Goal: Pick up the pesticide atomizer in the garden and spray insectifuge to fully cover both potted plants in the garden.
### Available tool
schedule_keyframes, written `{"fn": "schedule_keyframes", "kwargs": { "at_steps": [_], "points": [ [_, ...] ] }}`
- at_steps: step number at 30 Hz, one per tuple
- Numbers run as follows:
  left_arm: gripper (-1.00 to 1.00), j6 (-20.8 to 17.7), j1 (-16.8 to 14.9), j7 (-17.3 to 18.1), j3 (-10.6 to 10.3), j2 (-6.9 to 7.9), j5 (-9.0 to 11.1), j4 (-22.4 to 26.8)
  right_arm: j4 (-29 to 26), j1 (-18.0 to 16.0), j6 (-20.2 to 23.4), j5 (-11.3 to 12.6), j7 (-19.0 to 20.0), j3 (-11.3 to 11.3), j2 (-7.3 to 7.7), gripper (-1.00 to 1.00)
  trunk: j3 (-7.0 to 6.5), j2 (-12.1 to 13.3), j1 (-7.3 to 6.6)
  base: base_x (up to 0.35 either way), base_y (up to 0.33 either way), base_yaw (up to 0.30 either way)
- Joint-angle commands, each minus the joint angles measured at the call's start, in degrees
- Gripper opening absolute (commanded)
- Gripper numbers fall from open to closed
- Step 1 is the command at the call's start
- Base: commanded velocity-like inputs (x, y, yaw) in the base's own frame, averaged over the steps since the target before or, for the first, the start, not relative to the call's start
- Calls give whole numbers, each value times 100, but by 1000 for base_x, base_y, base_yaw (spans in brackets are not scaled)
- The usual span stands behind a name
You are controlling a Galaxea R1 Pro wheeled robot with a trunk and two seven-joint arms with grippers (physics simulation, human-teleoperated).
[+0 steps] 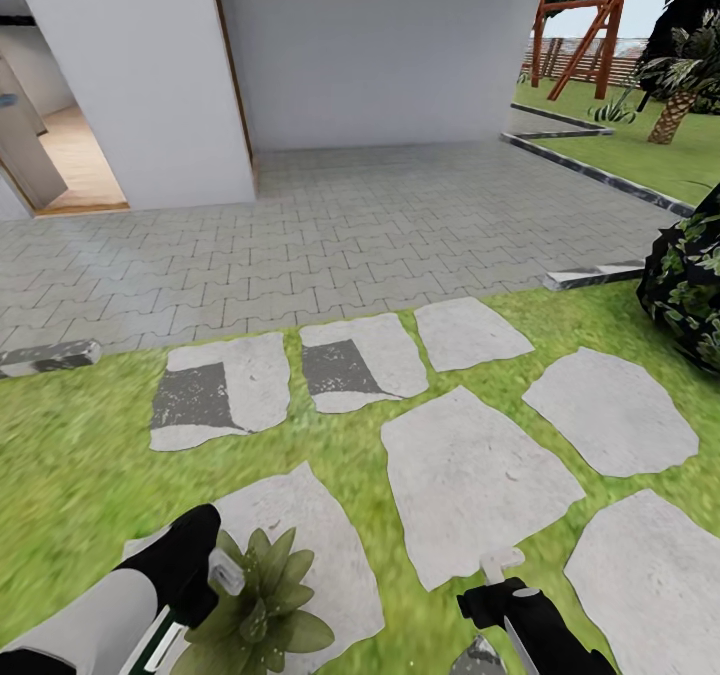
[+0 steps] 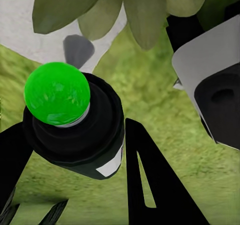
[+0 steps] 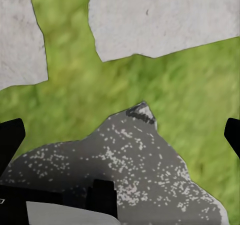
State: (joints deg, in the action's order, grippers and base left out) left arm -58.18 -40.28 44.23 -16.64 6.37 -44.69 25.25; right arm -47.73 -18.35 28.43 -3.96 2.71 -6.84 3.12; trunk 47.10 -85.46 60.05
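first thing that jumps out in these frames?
The plant, a rosette of pointed olive leaves at the head view's bottom left, right beside the left pincer. In the left wrist view a dark bottle with a bright green rounded end sits between that pincer's fingers, the leaves just beyond. Past them, pale stepping stones cross the lawn to a grey brick patio; the right pincer hangs open over a speckled grey stone.
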Motion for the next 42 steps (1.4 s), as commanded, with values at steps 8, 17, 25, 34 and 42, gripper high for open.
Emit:
{"fn": "schedule_keyframes", "kwargs": {
  "at_steps": [8,17,25,34,42],
  "points": [
    [-100,-9,37,40,-33,-9,-51,6,-14,-2,31,-43,28,-11,5,100,5,-2,0,-244,0,0],
    [-100,-9,38,40,-30,-22,-49,15,-16,-2,31,-43,28,-12,5,100,5,-2,0,-243,60,-1],
    [-100,-9,38,36,-26,-42,-48,23,-12,-2,34,-43,30,-19,5,100,5,-2,0,-120,106,-262],
    [-100,-9,51,35,-15,-55,-48,-1,-17,-2,35,-43,31,-19,5,100,5,-2,0,-1,-31,-37],
    [-100,-9,82,33,-24,-27,-48,-2,-16,-2,36,-43,31,-19,5,100,5,-2,0,-14,-73,-183]
  ]
}}
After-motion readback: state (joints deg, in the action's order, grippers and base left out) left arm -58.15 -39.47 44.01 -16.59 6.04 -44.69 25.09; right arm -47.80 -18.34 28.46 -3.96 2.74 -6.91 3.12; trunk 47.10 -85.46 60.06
